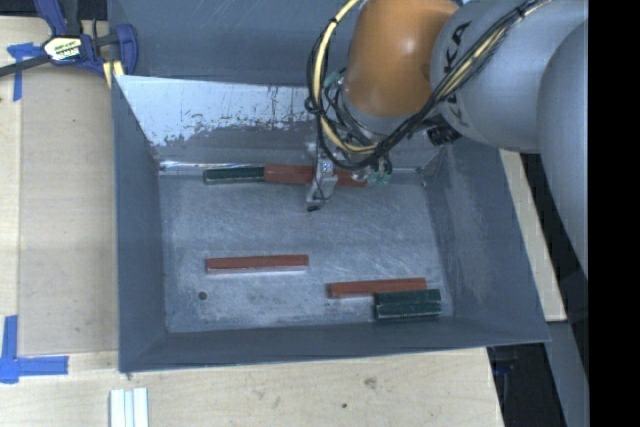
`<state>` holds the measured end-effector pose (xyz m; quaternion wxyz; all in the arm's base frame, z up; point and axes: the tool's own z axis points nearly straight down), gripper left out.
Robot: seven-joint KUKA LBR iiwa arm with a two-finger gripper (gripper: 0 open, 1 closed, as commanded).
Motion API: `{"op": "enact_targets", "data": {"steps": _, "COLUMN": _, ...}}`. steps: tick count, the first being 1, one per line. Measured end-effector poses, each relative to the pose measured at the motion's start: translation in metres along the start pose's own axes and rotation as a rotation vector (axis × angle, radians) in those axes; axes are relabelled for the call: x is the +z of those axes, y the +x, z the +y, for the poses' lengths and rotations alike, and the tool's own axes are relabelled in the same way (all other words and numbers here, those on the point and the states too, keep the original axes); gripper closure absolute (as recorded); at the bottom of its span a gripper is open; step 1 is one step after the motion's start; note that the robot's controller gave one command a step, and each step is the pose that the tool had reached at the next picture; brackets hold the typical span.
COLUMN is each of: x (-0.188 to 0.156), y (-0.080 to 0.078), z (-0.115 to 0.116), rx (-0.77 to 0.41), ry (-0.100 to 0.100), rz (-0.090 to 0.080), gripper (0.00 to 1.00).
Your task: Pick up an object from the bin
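One camera looks down on the grey bin (140, 245) from above and a little to one side, close enough to take in all its walls; the arm (500, 65) enters from right of the pincer (319, 194).

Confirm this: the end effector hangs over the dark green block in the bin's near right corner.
Not right. In the camera view the end effector hangs over the reddish-brown bar by the far wall; the dark green block lies apart, near right.
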<state>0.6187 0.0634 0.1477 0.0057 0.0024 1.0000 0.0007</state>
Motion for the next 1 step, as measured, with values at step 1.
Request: {"op": "enact_targets", "data": {"steps": 1, "x": -0.0825, "y": -0.0006, "z": -0.0036, "rx": -0.006, "ry": 0.001, "rz": -0.002, "gripper": 1.00}}
